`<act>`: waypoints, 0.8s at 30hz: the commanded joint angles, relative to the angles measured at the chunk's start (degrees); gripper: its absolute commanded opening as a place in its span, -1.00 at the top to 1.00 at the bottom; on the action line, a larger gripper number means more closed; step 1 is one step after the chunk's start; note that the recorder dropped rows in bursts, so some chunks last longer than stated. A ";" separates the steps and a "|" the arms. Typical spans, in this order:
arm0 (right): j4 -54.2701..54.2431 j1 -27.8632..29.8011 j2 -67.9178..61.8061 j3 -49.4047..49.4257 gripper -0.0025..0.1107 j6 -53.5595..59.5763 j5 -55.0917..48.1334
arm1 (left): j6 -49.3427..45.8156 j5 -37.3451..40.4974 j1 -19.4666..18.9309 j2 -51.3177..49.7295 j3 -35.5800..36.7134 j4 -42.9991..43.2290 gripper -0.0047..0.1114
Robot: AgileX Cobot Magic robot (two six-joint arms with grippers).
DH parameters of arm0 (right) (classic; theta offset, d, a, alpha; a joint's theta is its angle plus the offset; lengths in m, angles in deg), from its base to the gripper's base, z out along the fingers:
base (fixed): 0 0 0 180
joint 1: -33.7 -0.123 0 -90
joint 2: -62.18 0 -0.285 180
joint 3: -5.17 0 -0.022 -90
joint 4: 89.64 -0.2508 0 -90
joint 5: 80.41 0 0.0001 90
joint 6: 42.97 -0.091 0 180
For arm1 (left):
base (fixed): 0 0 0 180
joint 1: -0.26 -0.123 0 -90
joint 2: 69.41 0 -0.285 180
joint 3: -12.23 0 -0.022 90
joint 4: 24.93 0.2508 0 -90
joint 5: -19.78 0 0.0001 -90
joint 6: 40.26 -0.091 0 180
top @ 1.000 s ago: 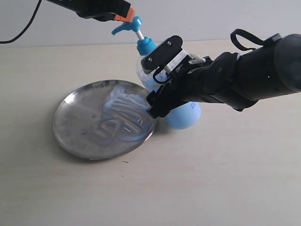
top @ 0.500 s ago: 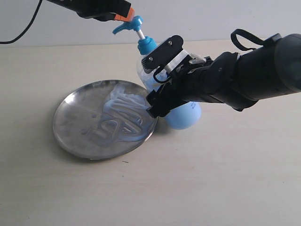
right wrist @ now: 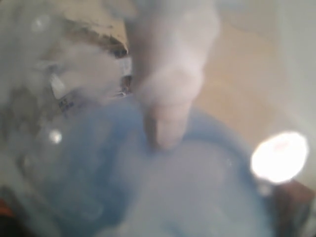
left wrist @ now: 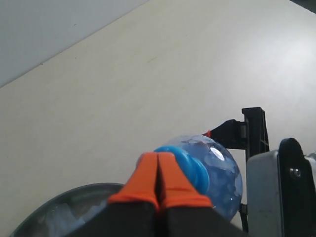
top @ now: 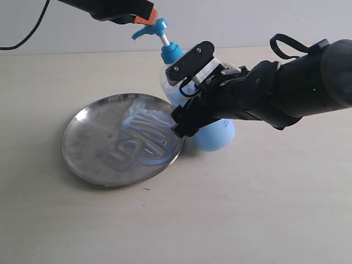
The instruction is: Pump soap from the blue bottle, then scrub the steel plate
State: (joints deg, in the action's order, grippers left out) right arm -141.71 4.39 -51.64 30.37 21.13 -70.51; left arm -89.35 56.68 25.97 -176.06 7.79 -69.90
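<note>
Holds the blue bottle [top: 217,136] in the right gripper [top: 185,92], black fingers [top: 190,59] clenched on the clear body from either side, no gap to the plastic. Has it tilted in the exterior view, base toward 4 o'clock, pump head [top: 149,29] toward 11 o'clock, nozzle aimed at 9 o'clock, white stem showing under the head. Stands at the 2 o'clock edge of the steel plate [top: 82,132], base low and just beside the rim; cannot tell whether resting on the table [top: 247,209].

Has the left gripper [top: 146,18] closed, orange fingertips [left wrist: 143,182] pressed together with only a thin seam between, grasping nothing. Sits right at the top of the pump head, on its 12 o'clock side; cannot tell contact from a slight gap. Shows, from the left wrist, the blue collar [left wrist: 190,170] just past those tips.

Fills the right wrist view with blurred blue plastic, too soft for detail.

Carries soap [top: 144,135] in pale blue swirls over the plate's half toward 3 o'clock, with bare steel toward 9 o'clock.
</note>
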 commanded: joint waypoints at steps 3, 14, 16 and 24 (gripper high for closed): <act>-0.40 -0.05 -0.88 0.72 0.96 0.14 -4.61 | 0.16 1.89 0.23 -0.76 0.03 0.75 0.92; -0.28 -0.05 -0.88 0.72 0.96 0.23 -4.99 | 0.66 4.48 0.23 -2.07 0.03 0.88 0.92; -0.16 -0.05 -0.88 0.72 0.96 0.23 -4.99 | 1.13 5.61 0.31 -2.95 0.03 0.88 0.92; -0.17 -0.05 -0.88 0.72 0.96 0.23 -4.88 | 1.14 6.01 2.26 -3.69 0.15 0.88 0.92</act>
State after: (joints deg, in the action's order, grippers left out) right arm -142.49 4.49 -51.64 30.37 20.70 -70.51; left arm -88.60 56.89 26.37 -177.80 6.94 -70.30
